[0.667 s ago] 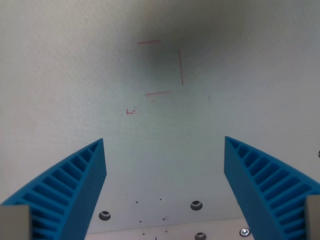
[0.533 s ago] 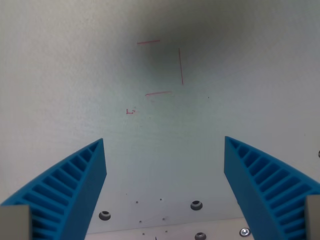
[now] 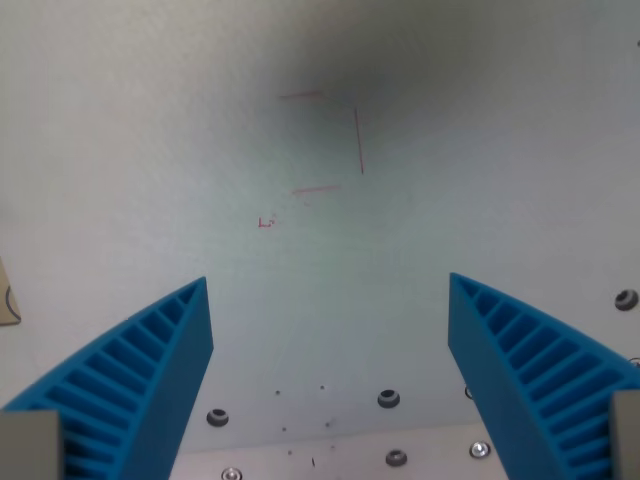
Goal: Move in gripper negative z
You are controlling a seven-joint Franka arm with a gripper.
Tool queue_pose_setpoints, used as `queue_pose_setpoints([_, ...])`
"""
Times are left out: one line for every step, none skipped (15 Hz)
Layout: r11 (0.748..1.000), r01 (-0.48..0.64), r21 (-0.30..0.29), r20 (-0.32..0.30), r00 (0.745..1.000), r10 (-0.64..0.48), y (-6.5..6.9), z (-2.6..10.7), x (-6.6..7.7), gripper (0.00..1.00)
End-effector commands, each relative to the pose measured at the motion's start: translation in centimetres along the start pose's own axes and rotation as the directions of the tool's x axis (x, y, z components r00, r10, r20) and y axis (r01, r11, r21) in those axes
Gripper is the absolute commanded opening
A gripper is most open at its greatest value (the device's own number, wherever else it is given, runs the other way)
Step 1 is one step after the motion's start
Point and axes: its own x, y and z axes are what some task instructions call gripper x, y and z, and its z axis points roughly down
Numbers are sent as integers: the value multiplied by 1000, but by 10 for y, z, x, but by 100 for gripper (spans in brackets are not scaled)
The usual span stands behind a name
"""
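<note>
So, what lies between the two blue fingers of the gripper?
In the wrist view, the open gripper holds nothing. Between its blue fingers shows only the pale table, with a few screws and small dark specks near the lower edge.

Roughly six screws, three red lines

Faint red line marks and a tiny unreadable red scribble stand on the white table.
</note>
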Motion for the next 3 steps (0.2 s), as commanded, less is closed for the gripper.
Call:
queue_pose_setpoints([1000, 0, -1, 16, 1000, 0, 0, -19, -4, 100])
queue_pose_setpoints([1000, 0, -1, 16, 1000, 0, 0, -24, -4, 100])
queue_pose_setpoints([1000, 0, -1, 16, 1000, 0, 0, -29, -4, 100])
